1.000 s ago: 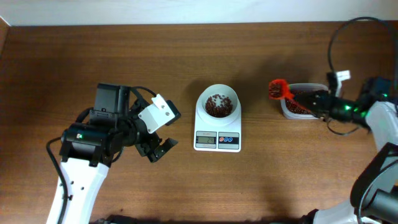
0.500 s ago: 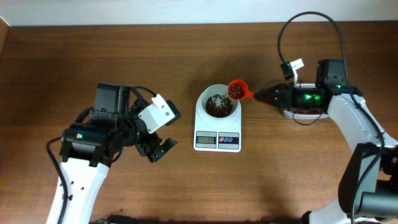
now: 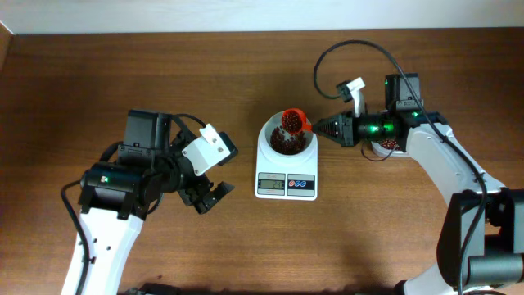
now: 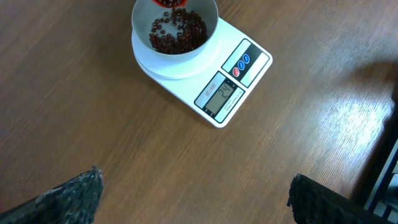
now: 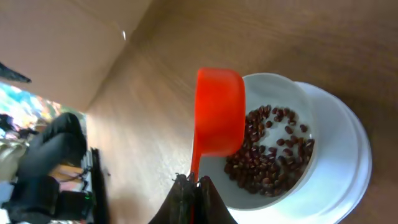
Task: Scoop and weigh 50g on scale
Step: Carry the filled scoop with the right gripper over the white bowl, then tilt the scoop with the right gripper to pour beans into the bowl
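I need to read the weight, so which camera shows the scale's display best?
The left wrist view: the scale's display sits close and unblocked, and its digits are large. The overhead view shows it too, but tiny and unreadable. The right wrist view shows the bowl but not the display, which is out of frame.

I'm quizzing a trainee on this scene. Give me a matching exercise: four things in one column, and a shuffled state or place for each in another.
1 scoop
2 bowl
3 left tool
4 right tool

a open, empty
b white, beans inside
c shut on the scoop
d red, over the bowl

Pairs: 1-d, 2-b, 3-a, 4-c
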Controlling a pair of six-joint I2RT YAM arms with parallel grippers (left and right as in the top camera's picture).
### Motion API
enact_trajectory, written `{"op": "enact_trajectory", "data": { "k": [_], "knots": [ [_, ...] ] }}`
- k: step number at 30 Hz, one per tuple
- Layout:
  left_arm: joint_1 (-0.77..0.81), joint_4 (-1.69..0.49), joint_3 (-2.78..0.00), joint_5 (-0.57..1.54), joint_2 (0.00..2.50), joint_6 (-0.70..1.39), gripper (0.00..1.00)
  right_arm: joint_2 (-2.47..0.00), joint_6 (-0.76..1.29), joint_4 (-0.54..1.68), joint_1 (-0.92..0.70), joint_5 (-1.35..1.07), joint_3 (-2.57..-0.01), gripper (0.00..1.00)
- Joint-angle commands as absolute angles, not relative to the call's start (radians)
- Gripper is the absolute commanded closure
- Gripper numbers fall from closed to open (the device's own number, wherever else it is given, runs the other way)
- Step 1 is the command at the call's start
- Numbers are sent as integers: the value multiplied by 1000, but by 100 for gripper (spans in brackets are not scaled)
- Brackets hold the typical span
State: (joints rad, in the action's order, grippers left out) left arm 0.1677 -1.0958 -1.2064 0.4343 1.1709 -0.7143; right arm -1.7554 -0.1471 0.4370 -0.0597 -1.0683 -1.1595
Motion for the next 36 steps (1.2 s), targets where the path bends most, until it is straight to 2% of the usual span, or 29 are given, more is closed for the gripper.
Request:
{"op": "enact_trajectory", "data": {
  "k": [1, 5, 7, 9, 12, 14, 16, 18, 36],
  "knots": [
    [162, -1094, -1225, 449, 1174, -705, 1, -1763, -323, 432, -66, -1064, -1161, 96],
    [162, -1094, -1225, 449, 1174, -705, 1, -1763, -370, 464, -66, -1134, -1161, 96],
    [162, -1094, -1225, 449, 1174, -705, 1, -1763, -377, 467, -66, -1033, -1161, 96],
    [162, -1094, -1225, 449, 1174, -705, 1, -1763, -453, 504, -66, -1156, -1161, 96],
    [162, -1094, -1225, 449, 1174, -705, 1, -1763, -442, 495, -65, -1076, -1161, 96],
    [162, -1094, -1225, 449, 1174, -705, 1, -1763, -501, 513, -66, -1175, -1161, 96],
    [162, -1094, -1225, 449, 1174, -705, 1, -1763, -441, 486, -65, -1049, -1161, 96],
    [162, -1094, -1225, 449, 1174, -705, 1, -1763, -457, 506, -66, -1111, -1161, 96],
    [162, -1094, -1225, 449, 1174, -705, 1, -1763, -430, 455, -65, -1060, -1161, 96]
  ]
}}
